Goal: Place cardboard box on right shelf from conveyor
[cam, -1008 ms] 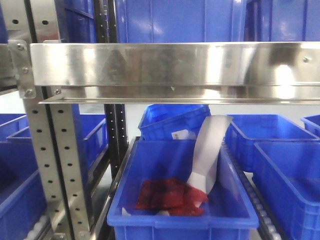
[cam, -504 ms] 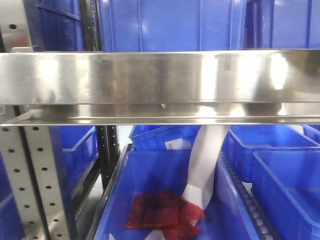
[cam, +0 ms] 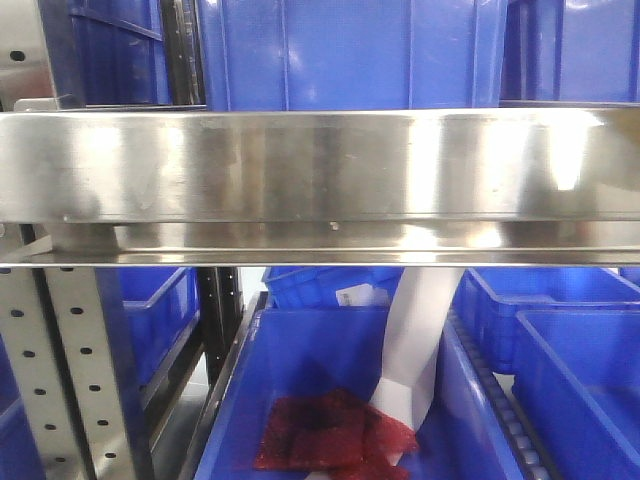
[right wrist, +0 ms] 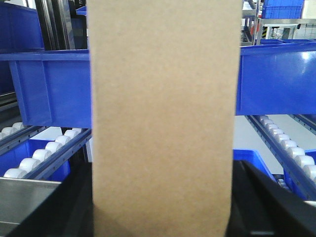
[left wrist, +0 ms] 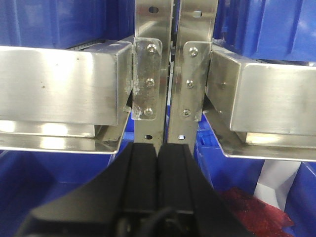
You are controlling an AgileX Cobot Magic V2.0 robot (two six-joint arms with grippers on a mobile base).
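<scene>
Notably, little writing shows. The plain tan rectangular cardboard box is unprinted on the face turned to the right wrist camera. One small white label on a rear blue plastic bin is too blurred to read.

The right gripper is clamped on the cardboard box, one black finger at each narrow side. The box stands upright and fills the middle of that view, hiding what lies straight ahead. Behind it a long blue tray sits on tracks of white rollers, with open room to the right above grey floor. Whether the box touches any surface cannot be told.

In the front view the shiny stainless steel lip of the right shelf spans the whole width, and two perforated grey uprights stand side by side under its left end. Below the lip, an open blue bin holds one red mesh bundle and one white strip that leans upward.

The left gripper has its two black fingers pressed together on nothing. It points at two steel uprights just beside each other. Each upright bears a bracket with three screws.
</scene>
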